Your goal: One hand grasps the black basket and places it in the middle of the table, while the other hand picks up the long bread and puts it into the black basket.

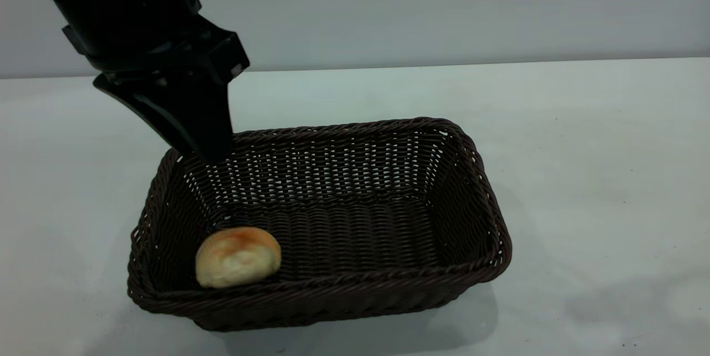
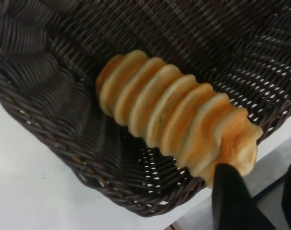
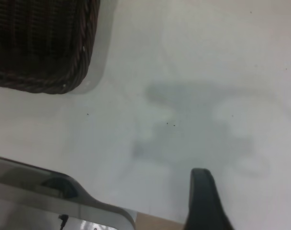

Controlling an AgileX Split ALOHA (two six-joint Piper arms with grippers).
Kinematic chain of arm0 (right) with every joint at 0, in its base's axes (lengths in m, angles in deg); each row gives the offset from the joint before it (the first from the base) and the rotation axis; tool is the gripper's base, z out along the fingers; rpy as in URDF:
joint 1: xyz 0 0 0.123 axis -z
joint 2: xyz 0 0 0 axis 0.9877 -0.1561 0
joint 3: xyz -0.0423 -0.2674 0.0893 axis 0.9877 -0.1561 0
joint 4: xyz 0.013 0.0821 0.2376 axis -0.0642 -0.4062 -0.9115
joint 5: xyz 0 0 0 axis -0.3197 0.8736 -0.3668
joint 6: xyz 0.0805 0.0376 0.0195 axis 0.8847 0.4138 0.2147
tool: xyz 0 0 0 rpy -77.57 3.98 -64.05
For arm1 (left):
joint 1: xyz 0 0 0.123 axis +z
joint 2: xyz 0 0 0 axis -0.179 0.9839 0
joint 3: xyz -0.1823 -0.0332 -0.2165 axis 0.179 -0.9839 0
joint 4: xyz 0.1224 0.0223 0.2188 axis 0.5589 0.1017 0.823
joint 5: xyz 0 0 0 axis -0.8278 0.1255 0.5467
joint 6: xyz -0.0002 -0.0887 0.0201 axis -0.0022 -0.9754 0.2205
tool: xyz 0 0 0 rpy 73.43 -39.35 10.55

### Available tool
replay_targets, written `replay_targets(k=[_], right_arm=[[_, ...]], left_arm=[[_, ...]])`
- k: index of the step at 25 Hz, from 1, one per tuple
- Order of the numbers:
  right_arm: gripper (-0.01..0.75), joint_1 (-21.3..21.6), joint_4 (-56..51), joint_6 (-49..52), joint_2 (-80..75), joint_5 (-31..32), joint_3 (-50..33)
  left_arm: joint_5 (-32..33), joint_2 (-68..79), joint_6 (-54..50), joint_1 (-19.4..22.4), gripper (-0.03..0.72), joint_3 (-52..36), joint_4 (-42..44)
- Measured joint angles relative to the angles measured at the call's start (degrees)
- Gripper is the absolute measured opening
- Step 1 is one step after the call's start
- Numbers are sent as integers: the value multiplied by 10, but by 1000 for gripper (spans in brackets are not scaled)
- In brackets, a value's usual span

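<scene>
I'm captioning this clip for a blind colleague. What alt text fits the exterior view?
A long bread lies inside a black basket at its near left corner, on a white table. The left gripper hangs above the basket's near left corner, touching nothing; the right arm is out of view.

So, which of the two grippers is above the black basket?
The left gripper, above the black basket's near-left corner; the right gripper is over the table beside it.
</scene>
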Motion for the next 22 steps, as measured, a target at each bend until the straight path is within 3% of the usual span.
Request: replay_targets(k=[11, 16, 22], right_arm=[[491, 0, 3, 1, 0, 1, 0], [491, 0, 26, 0, 0, 23, 0], [491, 0, 46, 0, 0, 73, 0]], left_arm=[[-2, 0, -8, 0, 350, 1, 12], [12, 0, -70, 0, 350, 30, 100], [72, 0, -128, 0, 350, 97, 214]])
